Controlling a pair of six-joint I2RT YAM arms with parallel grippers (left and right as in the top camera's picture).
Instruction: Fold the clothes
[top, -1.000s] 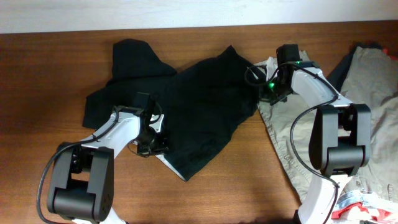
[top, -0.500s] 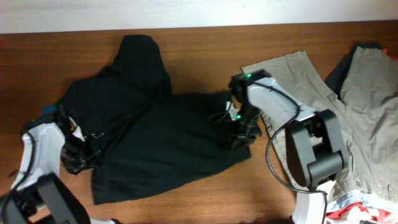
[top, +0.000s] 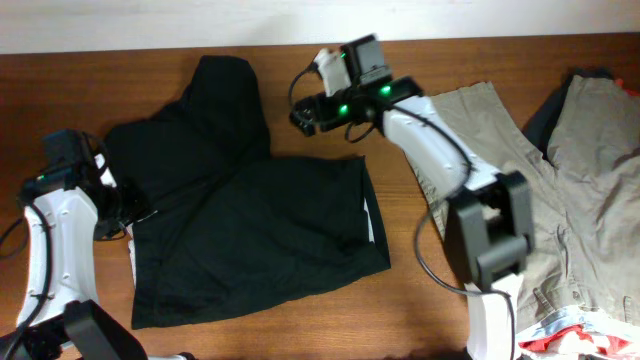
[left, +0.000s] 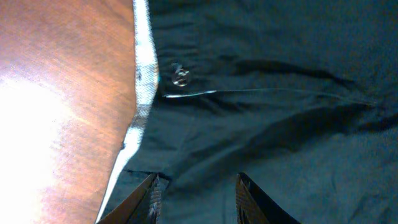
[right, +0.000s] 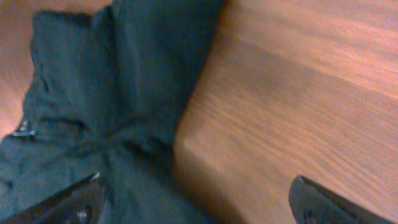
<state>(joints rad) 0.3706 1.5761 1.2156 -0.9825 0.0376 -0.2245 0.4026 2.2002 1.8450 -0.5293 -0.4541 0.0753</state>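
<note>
While the black shorts (top: 250, 220) lie spread across the left half of the wooden table (top: 330, 335), both arms are positioned at the garment's margins with nothing in their grip. At the left edge of the tabletop, the left gripper (top: 125, 208) sits at the waistband end of the shorts. In its wrist view the left gripper (left: 198, 198) is released, its two fingers (left: 149, 196) parted over dark cloth. A pale lining strip (left: 142, 87) runs along the border between fabric and bare wood, with a small silvery fastening (left: 179, 76) just beside it. One wide leg of the shorts reaches towards the far edge, and the other stretches towards the middle of the table, its hem facing the khaki clothing. Close to the far edge, about midway along it, the right gripper (top: 303, 115) hangs just beside the upper leg. From its own wrist camera, the right gripper (right: 194, 183) is wide open and holds nothing, with black fabric to one side below it and bare wood to the other. Khaki clothing (top: 590, 170) covers the right end of the tabletop, and the right arm crosses over part of it. A small red-and-white item (top: 575, 335) lies at the near right corner.
</note>
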